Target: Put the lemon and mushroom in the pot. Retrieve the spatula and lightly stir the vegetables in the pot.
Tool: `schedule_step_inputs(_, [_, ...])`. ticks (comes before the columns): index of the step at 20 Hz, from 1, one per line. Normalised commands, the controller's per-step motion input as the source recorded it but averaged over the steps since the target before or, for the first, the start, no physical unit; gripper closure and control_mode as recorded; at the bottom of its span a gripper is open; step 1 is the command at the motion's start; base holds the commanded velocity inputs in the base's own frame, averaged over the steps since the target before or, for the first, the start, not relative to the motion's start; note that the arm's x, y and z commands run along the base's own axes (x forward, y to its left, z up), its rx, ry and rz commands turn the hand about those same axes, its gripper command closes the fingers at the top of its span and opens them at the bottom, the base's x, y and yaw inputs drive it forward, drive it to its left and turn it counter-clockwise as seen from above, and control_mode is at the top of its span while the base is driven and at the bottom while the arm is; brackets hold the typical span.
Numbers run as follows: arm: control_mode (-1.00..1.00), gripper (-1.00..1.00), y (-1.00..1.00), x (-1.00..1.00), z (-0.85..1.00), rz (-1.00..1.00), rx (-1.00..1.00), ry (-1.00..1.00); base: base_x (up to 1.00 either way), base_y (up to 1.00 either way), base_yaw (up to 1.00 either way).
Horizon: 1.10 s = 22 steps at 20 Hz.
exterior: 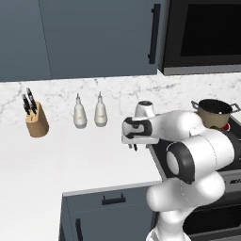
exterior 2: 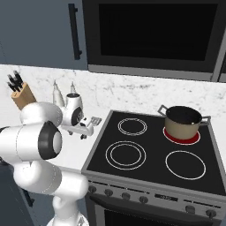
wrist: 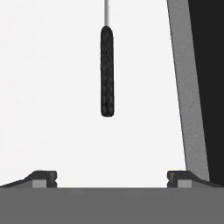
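The spatula lies flat on the white counter, just left of the stove. Its silver slotted head (exterior 2: 94,120) shows past the hand, and its thin black handle (wrist: 107,72) runs toward me in the hand view. My gripper (wrist: 111,177) hangs above the handle's near end, open, with nothing between the fingers; it points down at the counter (exterior: 133,147) (exterior 2: 82,136). The tan pot (exterior 2: 182,122) (exterior: 214,112) stands on the back right burner, which glows red. Its inside looks dark, and the lemon and the mushroom are hidden from view.
The black stove (exterior 2: 154,152) starts right beside the spatula, its grey edge (wrist: 188,100) close to my right finger. A knife block (exterior: 36,118) and two white bottles (exterior: 79,113) stand at the back of the counter. A microwave (exterior 2: 154,35) hangs over the stove.
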Motion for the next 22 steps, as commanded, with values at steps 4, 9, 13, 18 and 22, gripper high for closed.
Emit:
schedule_step_inputs(4, [-1.00, -1.00, 0.00, 0.32, -0.26, 0.00, 0.00, 0.07, 0.00, 0.00, 0.00])
schedule_step_inputs(9, [-1.00, -1.00, 0.00, 0.36, -0.26, 0.00, 0.00, 0.08, 0.00, 0.00, 0.00])
schedule_step_inputs(13, [-1.00, -1.00, 0.00, 0.35, -0.28, 0.00, 0.00, 0.07, 0.00, 0.00, 0.00])
schedule_step_inputs(18, [-1.00, -1.00, 0.00, 0.32, -0.26, 0.00, 0.00, 0.05, 0.00, 0.00, 0.00])
schedule_step_inputs(22, [-1.00, -1.00, 0.00, 0.23, -0.27, 0.00, 0.00, 0.02, 0.00, 0.00, 0.00])
